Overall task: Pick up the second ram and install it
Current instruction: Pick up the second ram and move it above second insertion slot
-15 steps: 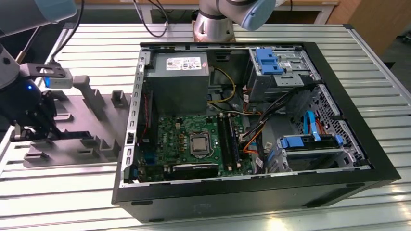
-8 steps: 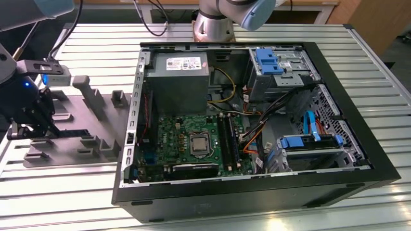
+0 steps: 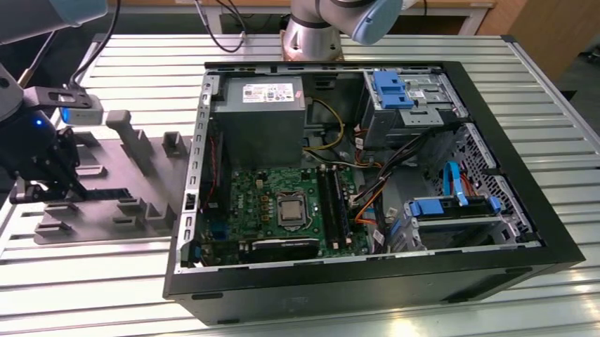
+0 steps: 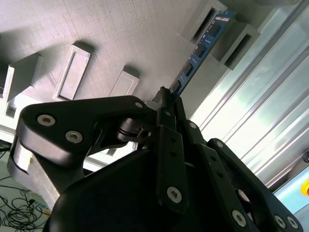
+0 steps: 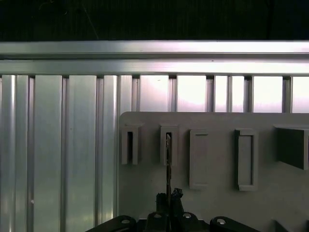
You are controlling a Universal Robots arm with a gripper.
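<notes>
Here we have the gripper [image 4: 166, 99] clenched on the near end of the ram [image 4: 200, 48], over the tray [image 4: 120, 38] at the exterior view's left, well apart from the case [image 3: 375, 281]. The ram's far end hangs free above a slotted block [image 4: 247, 30]. Its long axis runs from the fingertips out over that block. In the first wrist view we see it edge-on [image 5: 168, 164].
</notes>
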